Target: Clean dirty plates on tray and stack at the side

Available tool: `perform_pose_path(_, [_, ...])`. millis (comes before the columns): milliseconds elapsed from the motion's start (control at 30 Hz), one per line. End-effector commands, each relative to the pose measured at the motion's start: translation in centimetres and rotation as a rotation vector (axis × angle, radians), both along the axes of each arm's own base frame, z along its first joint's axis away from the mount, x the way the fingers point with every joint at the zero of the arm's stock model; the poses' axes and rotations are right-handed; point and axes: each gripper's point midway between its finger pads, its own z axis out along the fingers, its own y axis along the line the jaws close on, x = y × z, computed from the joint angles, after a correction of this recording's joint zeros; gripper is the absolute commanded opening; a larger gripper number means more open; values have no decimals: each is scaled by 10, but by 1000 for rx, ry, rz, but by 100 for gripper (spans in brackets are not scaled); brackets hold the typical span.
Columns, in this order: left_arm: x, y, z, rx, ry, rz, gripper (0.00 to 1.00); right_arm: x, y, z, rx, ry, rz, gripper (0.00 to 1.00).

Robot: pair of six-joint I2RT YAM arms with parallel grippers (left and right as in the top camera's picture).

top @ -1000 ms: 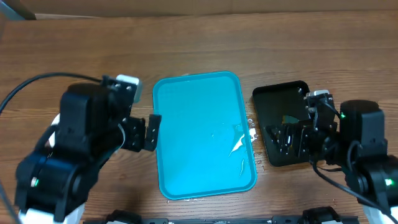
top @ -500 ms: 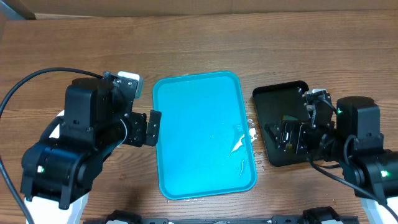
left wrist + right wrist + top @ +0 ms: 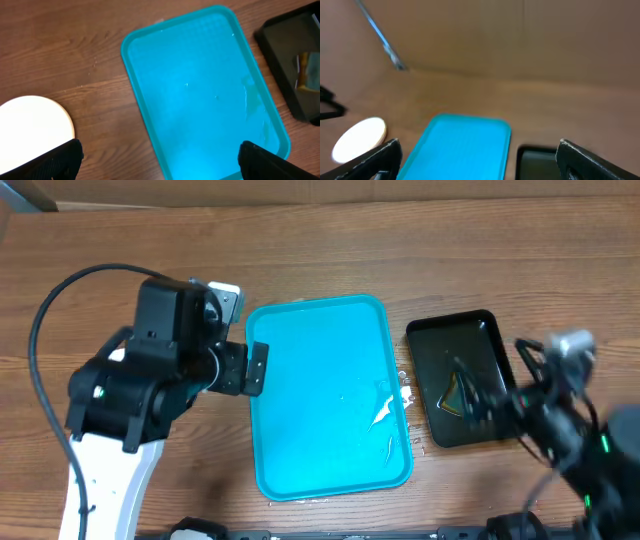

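Turquoise plastic marks the tray (image 3: pixel 315 410), which is found at the middle of the wooden table (image 3: pixel 330 250), unmoved since the earlier frames; only pale wet streaks (image 3: pixel 385 415) are seen on it, near its right rim. A white plate (image 3: pixel 32 130) is shown by the left wrist view on the table to the tray's left, apart from it. Whether more plates lie beneath it cannot be told, and from overhead it is hidden by the left arm.

The left gripper (image 3: pixel 160 165) is held above the tray's left rim with its fingers spread wide and nothing between them; it has been shifted slightly towards the tray's far end. The right gripper (image 3: pixel 480 165) is likewise spread and holds nothing. Its arm, blurred by motion, has been drawn back from the black tray (image 3: pixel 455 340), so the yellowish sponge (image 3: pixel 460 392) is now partly uncovered.
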Motion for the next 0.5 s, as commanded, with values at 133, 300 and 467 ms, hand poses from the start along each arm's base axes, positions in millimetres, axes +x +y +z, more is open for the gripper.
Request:
perform_pose_path(133, [18, -5, -23, 23, 85, 12, 100, -23, -23, -64, -64, -62, -81, 100])
perform_pose_path(300, [29, -7, -45, 43, 158, 12, 100, -21, -23, -93, -50, -162, -88, 100])
perform_pose_path(467, [37, -9, -63, 60, 219, 12, 100, -11, -22, -118, -41, -226, -90, 100])
